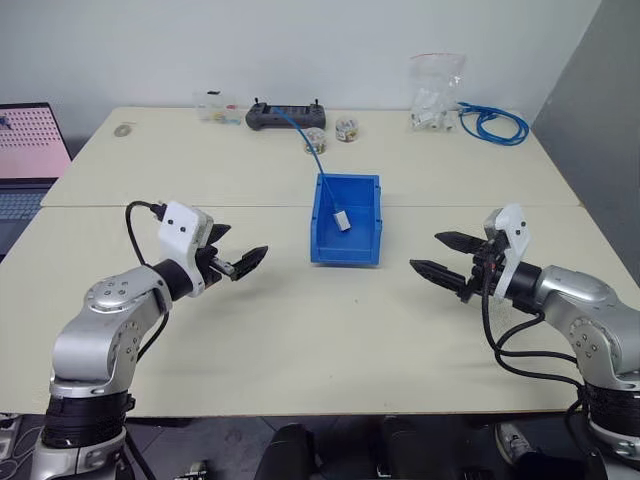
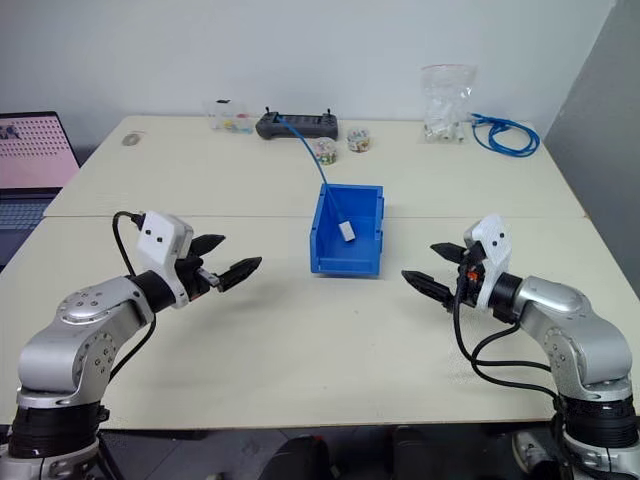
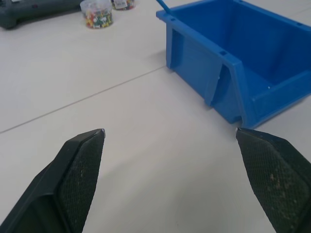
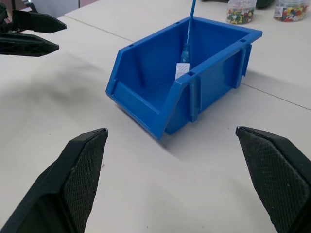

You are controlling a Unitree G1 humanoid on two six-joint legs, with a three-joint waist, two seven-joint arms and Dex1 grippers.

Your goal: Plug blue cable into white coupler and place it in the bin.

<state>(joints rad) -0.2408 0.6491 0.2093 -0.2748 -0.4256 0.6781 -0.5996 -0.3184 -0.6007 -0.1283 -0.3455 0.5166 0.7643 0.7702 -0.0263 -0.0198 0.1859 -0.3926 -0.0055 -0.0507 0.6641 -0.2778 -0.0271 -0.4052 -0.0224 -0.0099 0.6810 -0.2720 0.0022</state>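
While both grippers, left (image 1: 240, 262) and right (image 1: 448, 260), gape empty, bin (image 1: 362, 246) between, jars (image 1: 331, 134), controller (image 1: 285, 115) behind.

Black controller (image 1: 286, 115), two bead jars (image 1: 316, 139), plastic bag (image 1: 436, 92), coiled blue cable bundle (image 1: 493, 123), laptop (image 1: 28, 160)

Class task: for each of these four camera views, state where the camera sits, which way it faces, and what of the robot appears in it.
Left eye: head, facing down; bin, left gripper, right gripper.
Right eye: beside it, same scene.
Left wrist: faces the bin's outer wall between its open fingers.
Right wrist: faces the bin's low lip, white coupler on blue cable inside.
Shared: the bin.
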